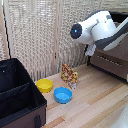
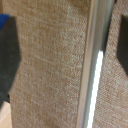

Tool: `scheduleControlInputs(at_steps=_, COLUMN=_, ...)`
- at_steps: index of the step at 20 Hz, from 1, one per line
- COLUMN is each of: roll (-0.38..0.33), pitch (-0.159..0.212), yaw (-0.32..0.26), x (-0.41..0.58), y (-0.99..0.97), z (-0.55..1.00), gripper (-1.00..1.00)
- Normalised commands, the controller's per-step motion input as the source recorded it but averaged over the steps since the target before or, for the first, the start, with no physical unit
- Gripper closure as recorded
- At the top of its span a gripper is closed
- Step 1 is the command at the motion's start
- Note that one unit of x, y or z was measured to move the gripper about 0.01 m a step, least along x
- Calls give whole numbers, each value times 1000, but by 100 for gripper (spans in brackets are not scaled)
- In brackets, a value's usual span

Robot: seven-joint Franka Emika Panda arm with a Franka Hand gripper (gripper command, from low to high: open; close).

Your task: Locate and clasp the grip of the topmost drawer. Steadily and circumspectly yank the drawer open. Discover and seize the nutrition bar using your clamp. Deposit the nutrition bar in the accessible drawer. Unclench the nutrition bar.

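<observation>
Woven beige screen (image 2: 50,65) filling the wrist view, dark pincer fingers (image 2: 9,55) spread wide at either edge, pinching nothing. Nutrition bar (image 1: 69,75) upright on the wooden floor (image 1: 95,100) beside blue bowl (image 1: 63,94) and yellow bowl (image 1: 44,85), topmost drawer (image 1: 119,20) mostly hidden behind the arm. Risk ahead: toppling the packet or clipping a bowl on descent; black crate (image 1: 17,92) nearby, well apart.

nutrition bar (image 1: 69,75) behind bowls (image 1: 63,94), dresser (image 1: 111,62) right
</observation>
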Motion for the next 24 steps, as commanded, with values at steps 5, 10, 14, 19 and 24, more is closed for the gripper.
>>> scheduleControlInputs(at_steps=5, roll=262, pitch=14, yaw=-181, x=165, y=286, z=262, gripper=-100)
scheduleControlInputs(at_steps=10, roll=261, pitch=4, yaw=-246, x=110, y=146, z=203, gripper=-100)
scheduleControlInputs(at_steps=14, roll=265, pitch=0, yaw=-256, x=99, y=111, z=175, gripper=-100)
scheduleControlInputs(at_steps=19, roll=279, pitch=0, yaw=-249, x=119, y=118, z=138, gripper=-100)
scheduleControlInputs(at_steps=24, roll=330, pitch=16, yaw=-225, x=191, y=130, z=22, gripper=-100)
